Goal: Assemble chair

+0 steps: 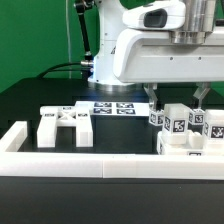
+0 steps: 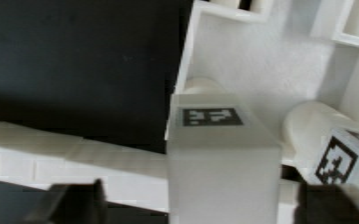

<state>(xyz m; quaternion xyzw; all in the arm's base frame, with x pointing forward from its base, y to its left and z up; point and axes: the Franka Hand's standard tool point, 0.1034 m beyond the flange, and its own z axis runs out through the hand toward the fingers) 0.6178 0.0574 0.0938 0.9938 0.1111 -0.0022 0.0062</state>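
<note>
Table (image 1: 30,100): black, with green behind.
Chair part (image 2: 220,170): stands up tall, tag on its side.
Claw (image 1: 177,103): on both sides of it; can't tell if squeezing.

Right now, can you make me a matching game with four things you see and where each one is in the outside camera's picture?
Things:
1. marker board
2. slotted chair part
3. end effector
4. long white rail

Places:
A. above the tagged chair blocks, at the exterior view's right
B. along the front, nearest the camera
C. lying flat in the middle, towards the back
D. at the exterior view's left, behind the rail

Pairs: 1-C, 2-D, 3-A, 4-B.
</note>
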